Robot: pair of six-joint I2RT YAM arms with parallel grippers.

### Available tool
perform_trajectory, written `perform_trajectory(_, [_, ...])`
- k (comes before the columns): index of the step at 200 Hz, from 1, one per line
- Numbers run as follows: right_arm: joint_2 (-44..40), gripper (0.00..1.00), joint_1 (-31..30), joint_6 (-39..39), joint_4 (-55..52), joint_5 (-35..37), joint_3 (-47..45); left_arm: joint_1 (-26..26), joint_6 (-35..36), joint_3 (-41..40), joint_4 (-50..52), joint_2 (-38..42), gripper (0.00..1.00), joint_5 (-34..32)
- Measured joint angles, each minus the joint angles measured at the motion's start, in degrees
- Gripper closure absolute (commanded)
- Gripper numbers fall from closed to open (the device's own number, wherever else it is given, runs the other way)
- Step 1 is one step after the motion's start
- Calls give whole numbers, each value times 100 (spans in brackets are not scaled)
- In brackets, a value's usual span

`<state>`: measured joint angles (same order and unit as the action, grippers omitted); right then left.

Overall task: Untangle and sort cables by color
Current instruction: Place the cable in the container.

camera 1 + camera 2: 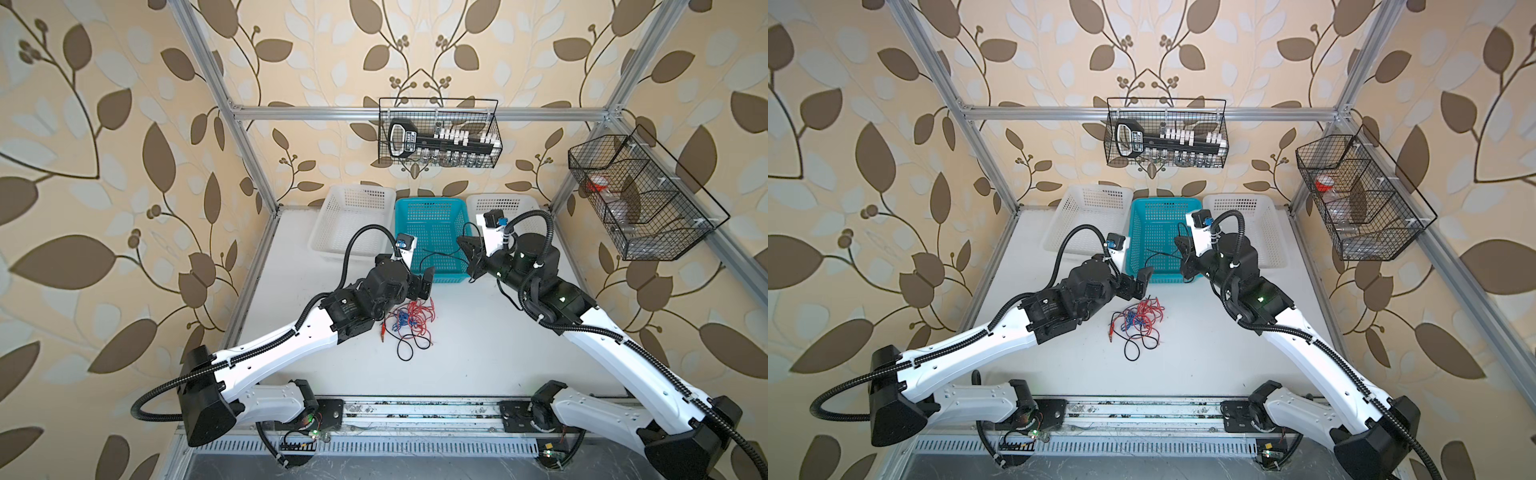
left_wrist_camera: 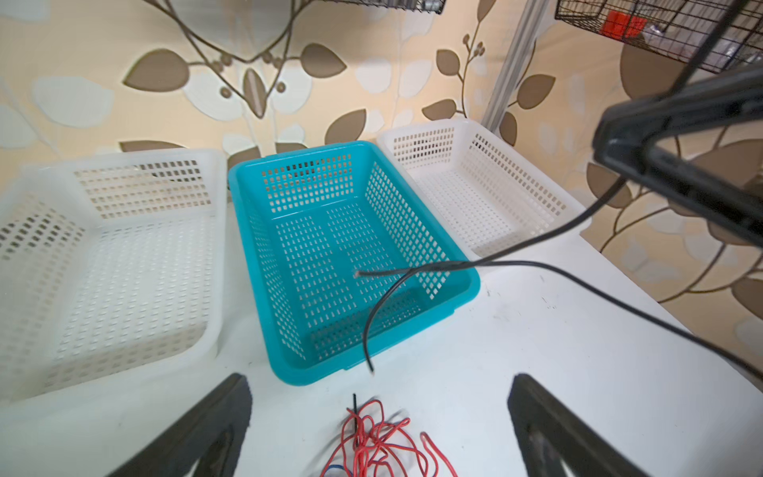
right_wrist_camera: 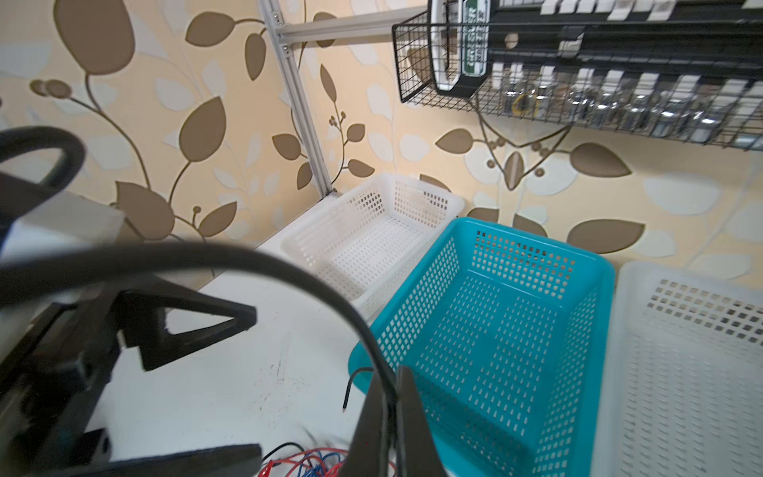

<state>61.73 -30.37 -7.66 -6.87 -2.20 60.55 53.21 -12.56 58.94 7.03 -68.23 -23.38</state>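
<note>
Our right end effector [image 3: 394, 392] is pinched shut on a black cable [image 2: 516, 262], which it holds clear of the worktop [image 1: 478, 345] at the near right corner of the teal basket [image 2: 297, 153]. From that grip the cable runs crosswise toward the left arm. One stripped end hovers over the teal basket's floor and the other droops just outside its near rim.

We judge that the drop needs little travel. The teal basket lies beside and below the grip, the right white basket [image 1: 498, 199] is just behind the right wrist, and the left white basket [image 1: 357, 191] is well across. We cannot tell which basket black belongs in. All three look empty.

Our left end effector [image 2: 380, 382] stands wide and holds nothing. It is by the teal basket's near rim, and the tangle of red, blue and black cables [image 1: 409, 322] lies on the worktop just beside it. That makes the left arm the nearer one for the next pick.
</note>
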Motion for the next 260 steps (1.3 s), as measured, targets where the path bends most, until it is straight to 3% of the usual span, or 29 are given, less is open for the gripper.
perform_trajectory(44, [673, 100, 496, -17, 26, 22, 339, -2, -44, -415, 162, 476, 1, -435])
perform_trajectory(98, [2068, 100, 516, 0, 111, 208, 721, -4, -227, -741, 306, 562, 1, -581])
perform_trajectory(120, [2643, 95, 529, -9, 155, 247, 868, -4, -293, -815, 378, 566, 1, -581])
perform_trajectory(166, [3407, 72, 544, -136, 83, 402, 892, -4, -411, -1054, 442, 638, 1, -584])
perform_trajectory(209, [3484, 34, 662, -234, -35, 605, 892, -4, -542, -1226, 435, 678, 1, -586])
perform_trajectory(260, [3405, 26, 848, -229, -369, 1019, 890, -4, -588, -1340, 442, 678, 1, -586])
